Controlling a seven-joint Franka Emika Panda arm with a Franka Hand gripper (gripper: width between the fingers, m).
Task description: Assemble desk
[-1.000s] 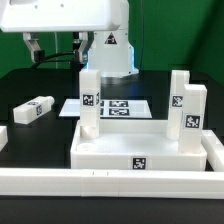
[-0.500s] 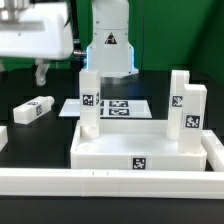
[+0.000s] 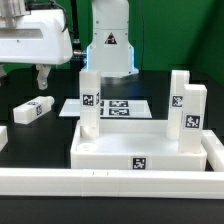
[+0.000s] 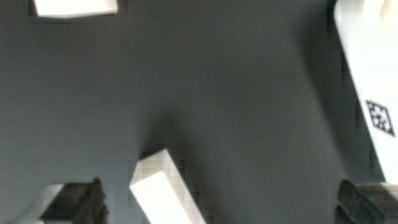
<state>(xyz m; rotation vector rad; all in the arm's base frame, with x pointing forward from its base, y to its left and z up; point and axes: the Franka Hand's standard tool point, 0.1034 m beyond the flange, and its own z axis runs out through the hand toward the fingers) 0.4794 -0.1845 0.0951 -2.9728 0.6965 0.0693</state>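
Your jaws stand spread and empty; the gripper [image 3: 41,78] has swung toward the exterior view's left and dropped, so it looks bound for the loose leg [image 3: 33,110]. Nearest lies one top [image 3: 140,152] with three legs standing on it, then that one leg on the table [image 3: 30,135], then one marker board [image 3: 118,106].

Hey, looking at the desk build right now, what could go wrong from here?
1. The loose leg lies flat and angled on the black table, so the end effector, hovering nearby above it, may grip it skewed.
2. Three legs already stand in the desk top; a low carry toward it could knock the nearest upright leg.
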